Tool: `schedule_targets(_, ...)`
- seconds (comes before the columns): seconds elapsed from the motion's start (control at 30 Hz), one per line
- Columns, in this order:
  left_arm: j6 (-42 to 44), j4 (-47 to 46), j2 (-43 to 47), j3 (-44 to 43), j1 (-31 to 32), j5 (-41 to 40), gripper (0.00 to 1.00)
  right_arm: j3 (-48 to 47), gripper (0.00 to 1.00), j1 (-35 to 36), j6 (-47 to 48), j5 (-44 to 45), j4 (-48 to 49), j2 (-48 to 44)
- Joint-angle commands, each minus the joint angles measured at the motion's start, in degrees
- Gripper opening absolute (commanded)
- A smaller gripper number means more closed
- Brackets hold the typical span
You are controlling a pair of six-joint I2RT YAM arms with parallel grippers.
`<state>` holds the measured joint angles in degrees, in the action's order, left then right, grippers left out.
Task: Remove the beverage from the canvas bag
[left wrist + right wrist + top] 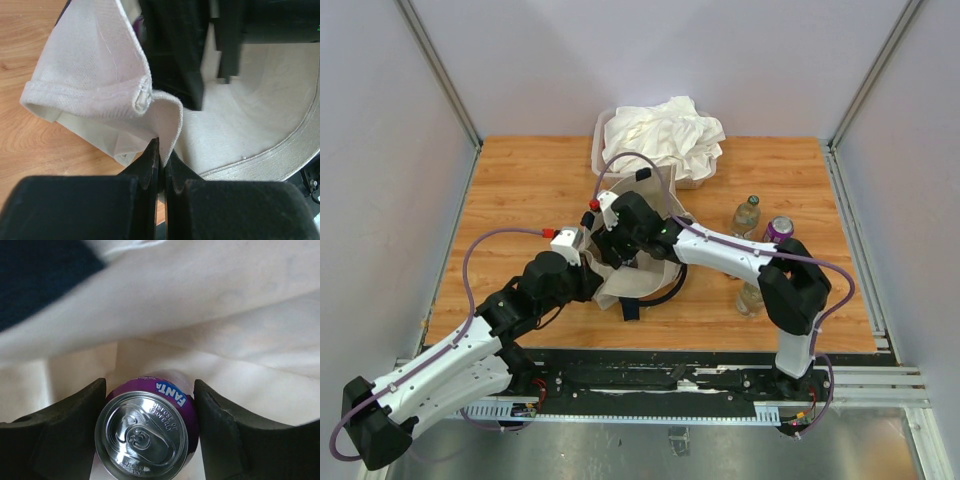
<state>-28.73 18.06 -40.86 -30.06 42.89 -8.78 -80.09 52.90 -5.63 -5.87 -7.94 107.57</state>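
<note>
Counted from above: one canvas bag (618,290) in the middle of the counter (520,190); one white cloth heap (665,135) piled in one translucent tub (597,150) behind it. To the right, one far bottle (747,214), one near bottle (750,298) and one purple can (778,229), all upright on the wood and apart from the bag.

Two cans in all, the second found only in the right wrist view: a Fanta can (145,432), purple, silver top toward the lens, lying inside the bag among pale folds. Right gripper (150,387) partly spread, one finger pressed against each side of that can; all of this hidden from above by arm and fabric.

Left gripper (161,150) narrowed to a slit, pinching the bag's hemmed rim and lifting it off the counter. Clear only in the left wrist view, together with the dark right arm dipping into the bag's mouth.
</note>
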Motion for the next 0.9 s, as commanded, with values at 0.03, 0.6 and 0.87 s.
schedule_targets(0.03, 0.52, -2.46, 0.73, -0.26, -0.04, -2.72, 0.02, -1.60, 0.01, 1.50, 5.14, 4.41, -5.57, -8.98)
schedule_targets(0.6, -2.01, -6.02, 2.18, 0.93, -0.09, -12.57, 0.00, -3.19, 0.01, 1.50, 8.35, 18.75, -6.42, -30.69)
schedule_targets(0.87, -3.04, -7.51, 2.65, 1.65, -0.09, -15.92, 0.01, 4.68, 0.01, 1.50, 7.31, 28.99, -8.17, -44.61)
